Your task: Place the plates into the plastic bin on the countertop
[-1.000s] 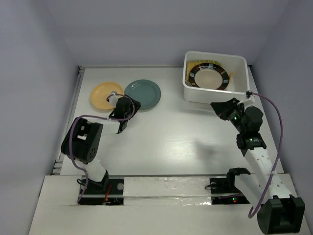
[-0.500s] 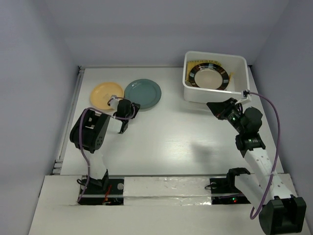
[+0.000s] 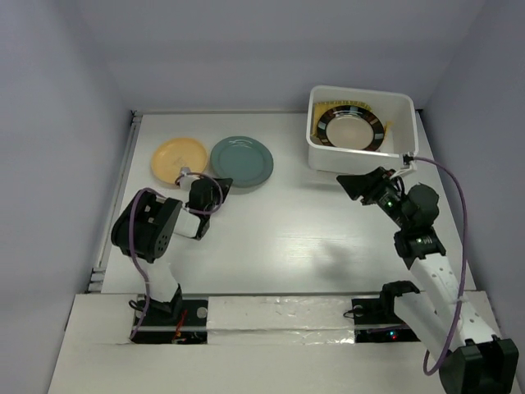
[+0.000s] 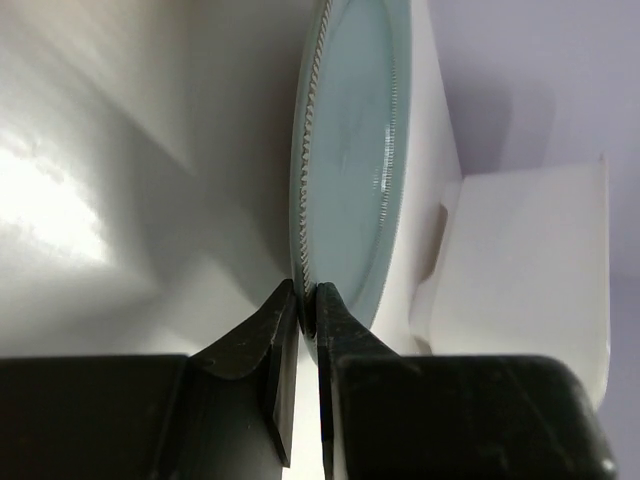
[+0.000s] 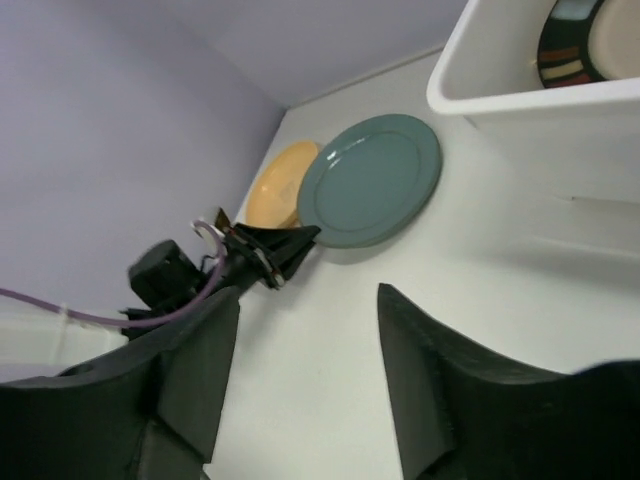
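A grey-teal plate (image 3: 242, 161) lies on the countertop (image 3: 279, 230) with its left edge next to a yellow plate (image 3: 179, 158). My left gripper (image 3: 220, 187) is shut on the teal plate's near rim. In the left wrist view the two fingertips (image 4: 283, 305) pinch that ridged rim of the plate (image 4: 345, 150). The white plastic bin (image 3: 353, 160) stands at the back right and holds a black-rimmed plate (image 3: 351, 129). My right gripper (image 3: 361, 185) hovers open and empty in front of the bin. The right wrist view shows the teal plate (image 5: 370, 180) and the bin (image 5: 530, 95).
A raised rim (image 3: 130, 164) runs along the countertop's left edge. Purple-grey walls close in the back and both sides. A purple cable (image 3: 459, 213) loops off the right arm. A yellow edge (image 3: 387, 127) shows under the plate in the bin.
My left gripper has closed onto the teal plate's rim, and the plate has shifted slightly right. My right gripper has opened and moved a little left, away from the bin.
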{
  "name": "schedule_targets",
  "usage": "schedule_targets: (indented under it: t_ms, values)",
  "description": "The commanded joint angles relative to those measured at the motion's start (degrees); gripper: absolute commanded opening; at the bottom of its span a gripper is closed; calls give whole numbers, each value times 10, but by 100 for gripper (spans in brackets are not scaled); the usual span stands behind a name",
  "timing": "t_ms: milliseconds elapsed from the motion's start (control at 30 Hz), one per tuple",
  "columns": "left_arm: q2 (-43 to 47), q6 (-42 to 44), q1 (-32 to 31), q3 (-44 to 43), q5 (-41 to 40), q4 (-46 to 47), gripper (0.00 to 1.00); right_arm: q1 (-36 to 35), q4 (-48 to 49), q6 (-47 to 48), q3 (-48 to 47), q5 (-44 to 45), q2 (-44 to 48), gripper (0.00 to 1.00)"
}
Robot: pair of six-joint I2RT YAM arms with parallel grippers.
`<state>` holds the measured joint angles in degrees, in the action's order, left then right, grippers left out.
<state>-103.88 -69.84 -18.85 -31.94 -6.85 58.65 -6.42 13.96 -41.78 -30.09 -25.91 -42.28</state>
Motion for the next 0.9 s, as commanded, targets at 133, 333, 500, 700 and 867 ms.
schedule_targets:
  t_ms: [133, 333, 500, 700, 867]
  values:
    - [146, 38, -9, 106, 65, 127, 0, -68, 53, -25, 58, 31, -18, 81]
    - [254, 28, -9, 161, 118, 138, 0, -177, 163, -67, 93, 100, -103, 92]
    - [336, 14, -9, 201, 141, 120, 0, -213, 284, -116, 121, 139, -212, 98]
    - [409, 24, -9, 225, 149, 47, 0, -247, 398, -180, 94, 159, -390, 98]
    - [424, 34, -9, 241, 156, 4, 0, -276, 517, -229, 86, 160, -544, 95]
